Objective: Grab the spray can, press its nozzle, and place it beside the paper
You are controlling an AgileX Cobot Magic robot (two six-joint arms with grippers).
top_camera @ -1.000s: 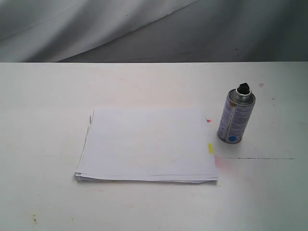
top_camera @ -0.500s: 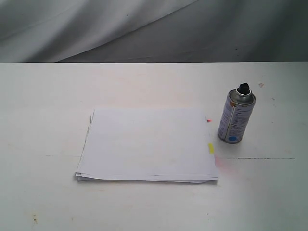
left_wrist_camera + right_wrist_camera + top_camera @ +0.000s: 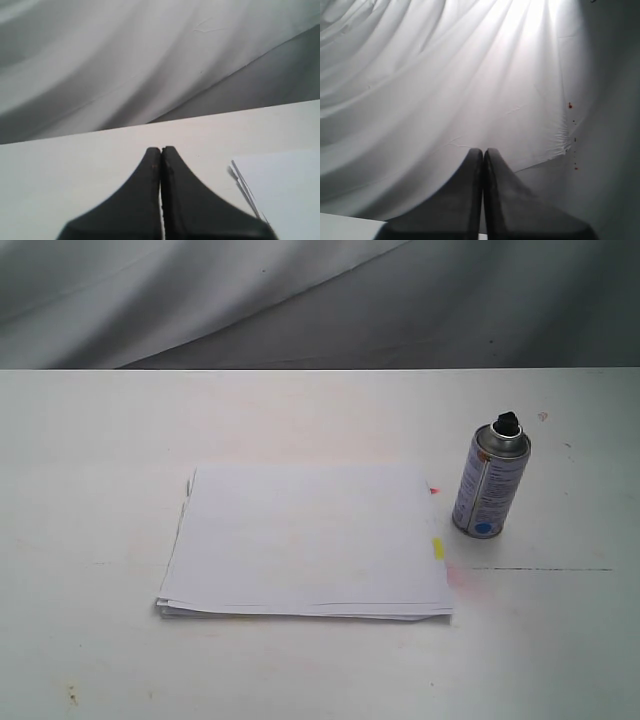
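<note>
The spray can [image 3: 489, 485], silver-grey with a blue dot near its base, stands upright on the white table to the right of the paper. Its black nozzle [image 3: 506, 424] tops the dome. The paper [image 3: 308, 538] is a thick white stack with a yellow and a red tab on its right edge; one corner of the paper [image 3: 280, 185] shows in the left wrist view. Neither arm appears in the exterior view. My left gripper [image 3: 161, 149] is shut with nothing held, low over the table left of the stack. My right gripper [image 3: 483, 150] is shut and empty, facing the backdrop.
The white table [image 3: 90, 440] carries a faint pink smear [image 3: 462, 578] and a thin dark line [image 3: 540, 569] just right of the stack. A grey-white draped cloth [image 3: 300, 300] hangs behind the table's far edge.
</note>
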